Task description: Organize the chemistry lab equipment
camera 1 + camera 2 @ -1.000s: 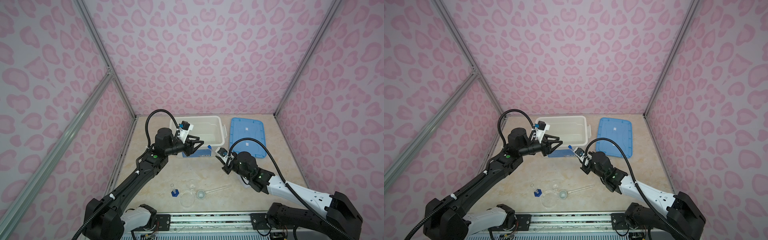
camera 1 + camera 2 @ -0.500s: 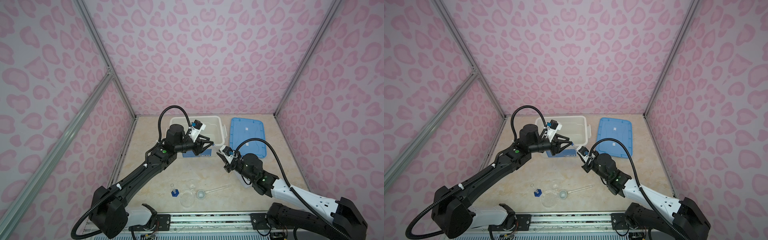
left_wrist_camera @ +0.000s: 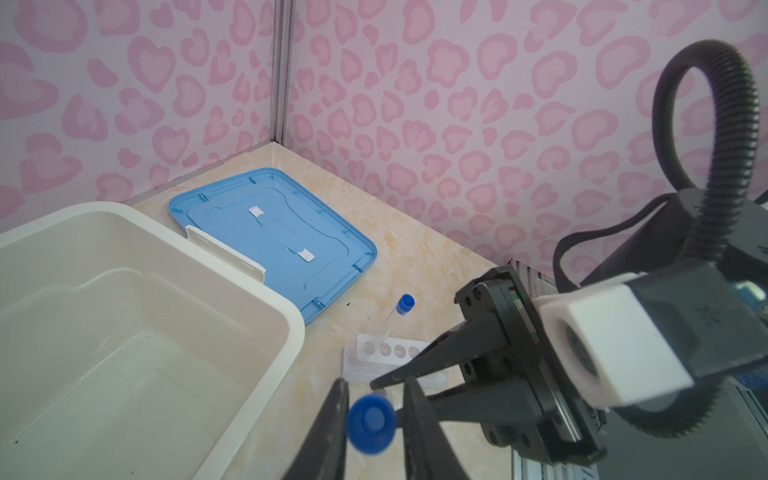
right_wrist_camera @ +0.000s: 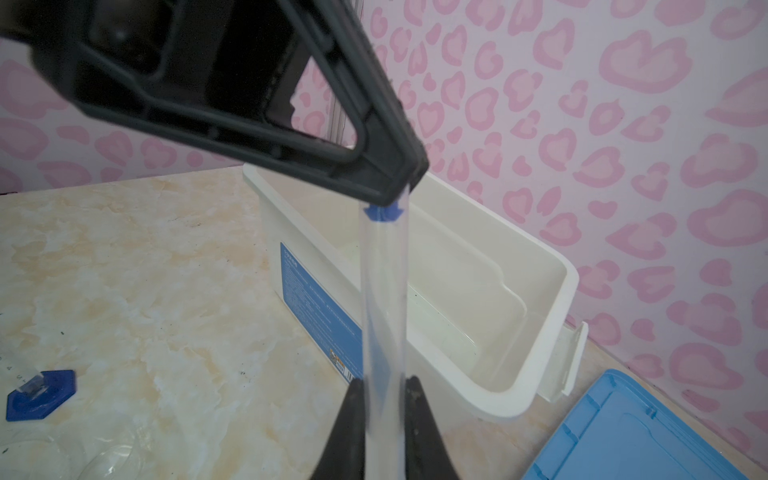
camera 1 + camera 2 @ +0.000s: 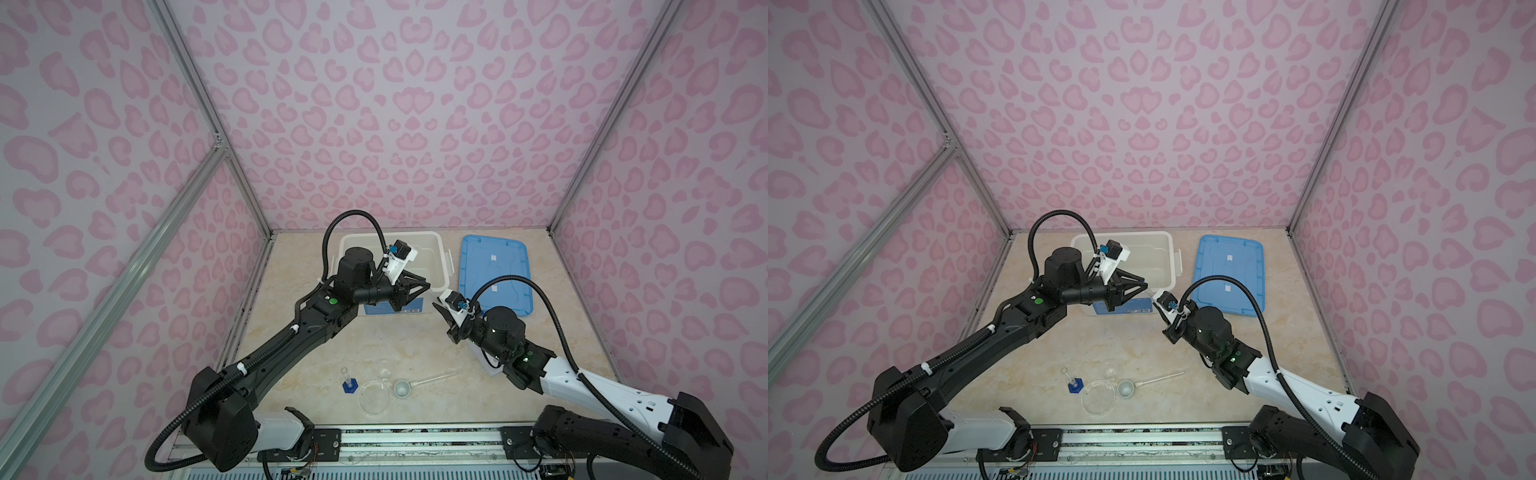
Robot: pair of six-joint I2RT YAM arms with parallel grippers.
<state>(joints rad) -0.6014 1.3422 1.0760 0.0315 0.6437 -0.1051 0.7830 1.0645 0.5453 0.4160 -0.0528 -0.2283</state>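
Observation:
A clear test tube with a blue cap hangs in the air in front of the white bin. My right gripper is shut on its lower body, and in both top views this gripper points up toward the left one. My left gripper is still closing its fingers round the cap, also seen in the right wrist view. A white rack on the table holds another blue-capped tube. Near the front lie a blue-based cylinder, a clear round dish, a small cup and a loose tube.
The open white bin stands at the back, just behind both grippers. Its blue lid lies flat to the right of it. Pink patterned walls close in the table on three sides. The right arm reaches over the rack.
My left arm has swung right, from in front of the bin to the tube's cap, and its jaws have narrowed round the cap. The right gripper has lifted the tube slightly.

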